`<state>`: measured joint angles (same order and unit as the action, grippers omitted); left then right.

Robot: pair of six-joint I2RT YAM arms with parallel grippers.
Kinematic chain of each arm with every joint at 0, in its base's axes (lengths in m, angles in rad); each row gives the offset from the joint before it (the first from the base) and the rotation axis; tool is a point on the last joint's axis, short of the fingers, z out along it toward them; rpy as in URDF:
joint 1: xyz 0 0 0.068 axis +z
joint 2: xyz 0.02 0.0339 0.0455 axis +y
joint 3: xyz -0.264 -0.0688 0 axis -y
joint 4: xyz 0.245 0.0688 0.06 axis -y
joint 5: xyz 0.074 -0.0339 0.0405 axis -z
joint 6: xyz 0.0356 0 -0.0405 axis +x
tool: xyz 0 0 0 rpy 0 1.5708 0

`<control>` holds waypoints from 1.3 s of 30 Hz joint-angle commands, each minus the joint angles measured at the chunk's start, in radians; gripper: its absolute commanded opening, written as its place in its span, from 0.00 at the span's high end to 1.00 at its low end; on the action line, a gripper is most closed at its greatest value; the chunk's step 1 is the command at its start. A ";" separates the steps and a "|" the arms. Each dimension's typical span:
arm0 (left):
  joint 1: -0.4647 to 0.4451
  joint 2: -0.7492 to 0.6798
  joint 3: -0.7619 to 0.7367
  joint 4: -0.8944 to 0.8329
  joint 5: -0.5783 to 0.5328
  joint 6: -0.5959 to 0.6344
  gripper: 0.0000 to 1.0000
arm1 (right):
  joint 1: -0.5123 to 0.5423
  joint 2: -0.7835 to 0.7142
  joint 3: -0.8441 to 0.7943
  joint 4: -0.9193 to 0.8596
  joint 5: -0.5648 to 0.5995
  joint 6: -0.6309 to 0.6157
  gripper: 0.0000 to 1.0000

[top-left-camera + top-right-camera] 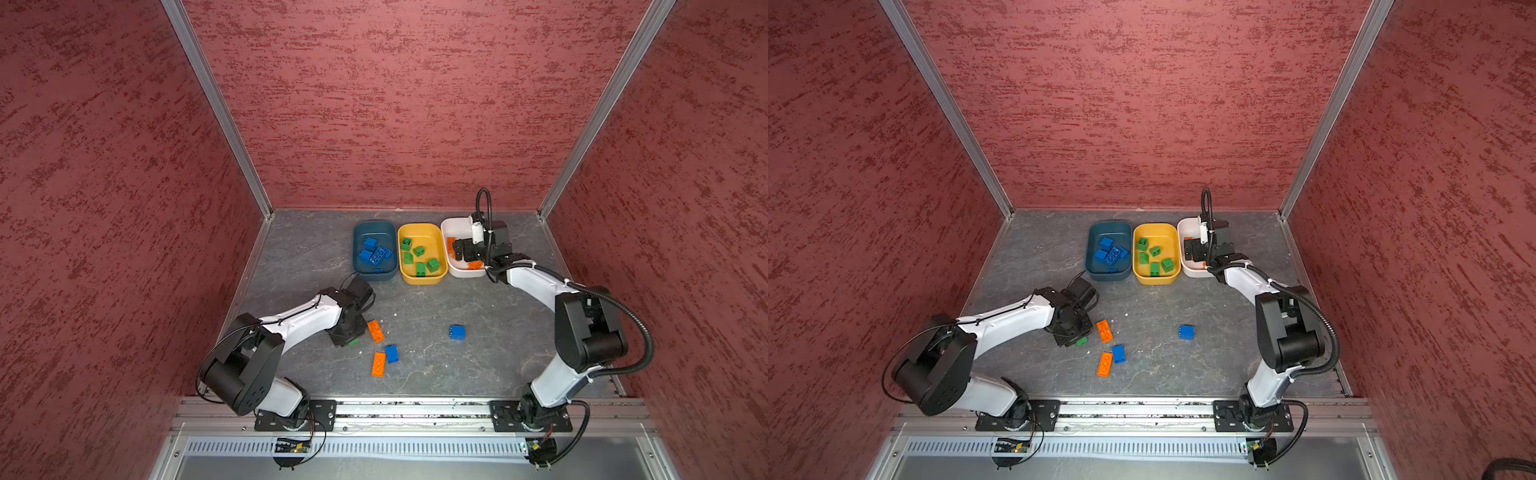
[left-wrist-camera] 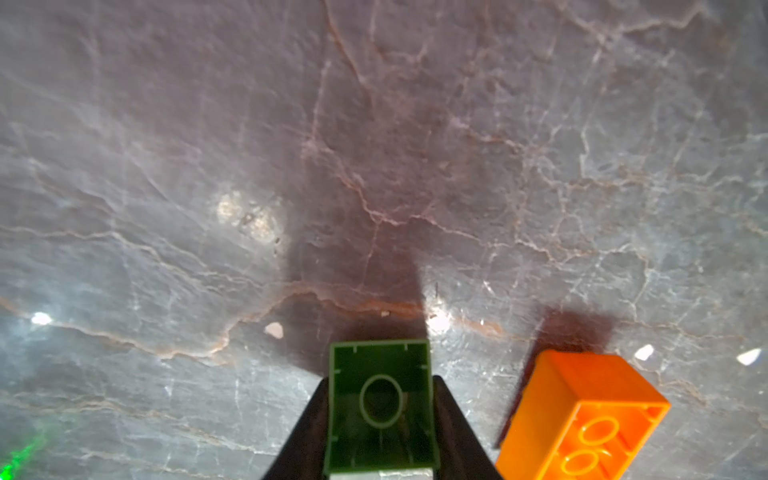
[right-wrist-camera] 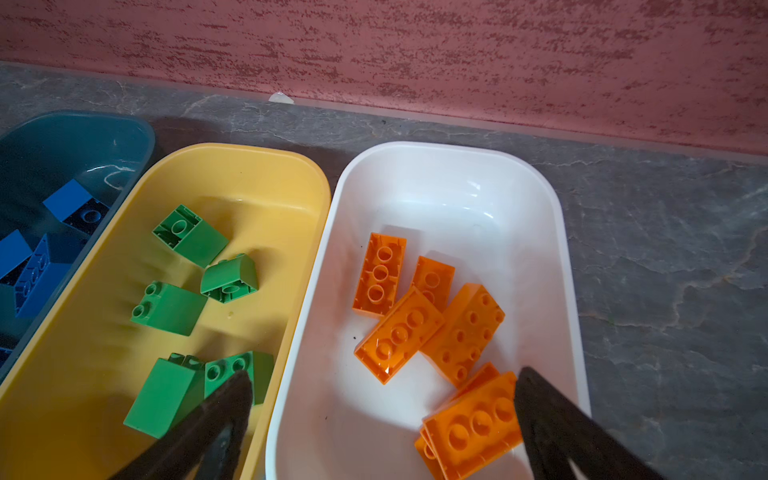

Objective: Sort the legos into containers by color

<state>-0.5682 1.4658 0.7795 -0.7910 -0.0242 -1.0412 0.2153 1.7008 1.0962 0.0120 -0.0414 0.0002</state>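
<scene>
My left gripper (image 2: 380,415) is shut on a small green lego (image 2: 380,407) whose hollow underside faces the wrist camera, low over the table; in a top view a green corner (image 1: 354,342) shows under it. My right gripper (image 3: 384,374) hangs open over the white container (image 3: 557,232), which holds several orange legos (image 3: 399,332). The yellow container (image 1: 422,227) holds several green legos, the teal container (image 1: 374,226) blue ones. Loose on the table lie two orange legos (image 1: 375,331) (image 1: 378,364) and two blue legos (image 1: 391,353) (image 1: 457,332).
The three containers stand side by side along the back wall. An orange lego (image 2: 582,415) lies right beside my left gripper. Red textured walls close in the grey stone table on three sides, and the arm bases sit on the front rail (image 1: 415,409).
</scene>
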 commanded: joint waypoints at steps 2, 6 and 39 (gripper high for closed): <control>-0.016 -0.028 0.010 0.000 -0.039 0.001 0.70 | 0.007 -0.043 -0.021 0.029 0.023 0.016 0.01; -0.024 -0.080 0.033 -0.034 -0.099 -0.015 0.72 | 0.007 -0.108 -0.107 0.130 0.065 0.083 0.01; -0.087 0.800 1.138 0.380 0.019 0.451 0.68 | 0.005 -0.519 -0.365 0.092 0.122 0.270 0.01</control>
<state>-0.6666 2.2185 1.8343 -0.4595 -0.0357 -0.5800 0.2169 1.2121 0.7341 0.1158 0.0830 0.2615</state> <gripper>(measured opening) 0.338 0.990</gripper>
